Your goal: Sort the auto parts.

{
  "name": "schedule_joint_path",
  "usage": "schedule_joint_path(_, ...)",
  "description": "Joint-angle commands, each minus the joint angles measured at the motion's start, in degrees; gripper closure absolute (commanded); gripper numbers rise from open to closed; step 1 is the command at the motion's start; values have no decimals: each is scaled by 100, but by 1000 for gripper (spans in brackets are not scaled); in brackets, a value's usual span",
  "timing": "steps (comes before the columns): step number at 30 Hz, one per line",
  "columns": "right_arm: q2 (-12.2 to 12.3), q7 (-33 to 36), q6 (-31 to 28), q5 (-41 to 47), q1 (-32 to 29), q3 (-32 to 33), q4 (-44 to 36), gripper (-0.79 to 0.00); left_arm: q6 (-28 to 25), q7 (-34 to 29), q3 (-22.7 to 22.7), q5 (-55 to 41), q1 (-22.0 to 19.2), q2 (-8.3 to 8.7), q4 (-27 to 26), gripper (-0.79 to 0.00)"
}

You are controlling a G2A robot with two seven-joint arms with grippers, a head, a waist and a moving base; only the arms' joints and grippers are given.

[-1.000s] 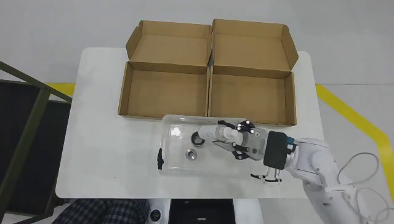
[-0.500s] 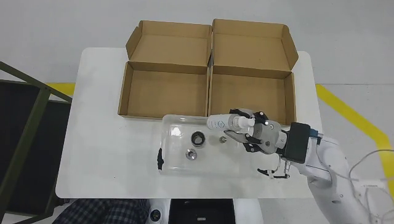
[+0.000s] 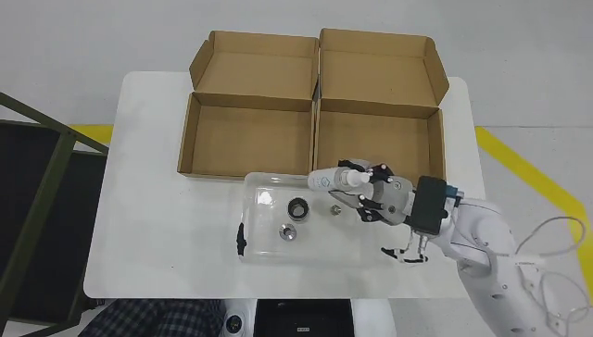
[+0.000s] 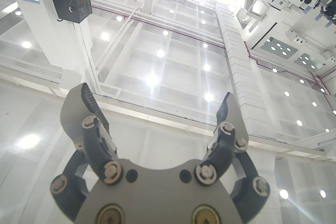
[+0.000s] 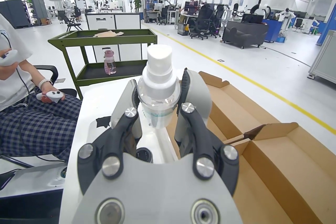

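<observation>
While the right gripper (image 3: 358,188) is clamped narrowly around a small clear plastic spray bottle with a white pump cap (image 3: 330,181), the bottle lies sideways between its fingers. The base end sticks out past the fingertips toward the robot's left. Gripper and bottle are over the far edge of a shallow clear plastic tray (image 3: 264,241) on the white table (image 3: 157,198). From the right wrist, the two grey fingers (image 5: 195,93) press on either side of the bottle's body (image 5: 157,104).

A tiny metal piece (image 3: 334,210) lies in the tray just on the robot's side of the fingertips. A dark round ring-shaped part (image 3: 298,208) sits a little past the bottle's base, also on the near side, and a smaller silvery round part (image 3: 288,233) rests beyond it, nearer the robot. On the gripper's far side, close by, stands an open brown cardboard box (image 3: 375,143). A second matching open box (image 3: 248,138) touches it on the left.

The left gripper (image 4: 157,101) points up at a white ceiling, its jaws spread wide and holding nothing.
</observation>
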Motion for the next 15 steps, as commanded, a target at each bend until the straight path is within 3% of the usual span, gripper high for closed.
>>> schedule_joint_path(1,-15,75,86,-54,94,-87,125,0,0,0,0,0,0,0,0,-785)
schedule_joint_path(15,-152,434,776,-136,1016,-495,1251,0,0,0,0,0,0,0,0,-785)
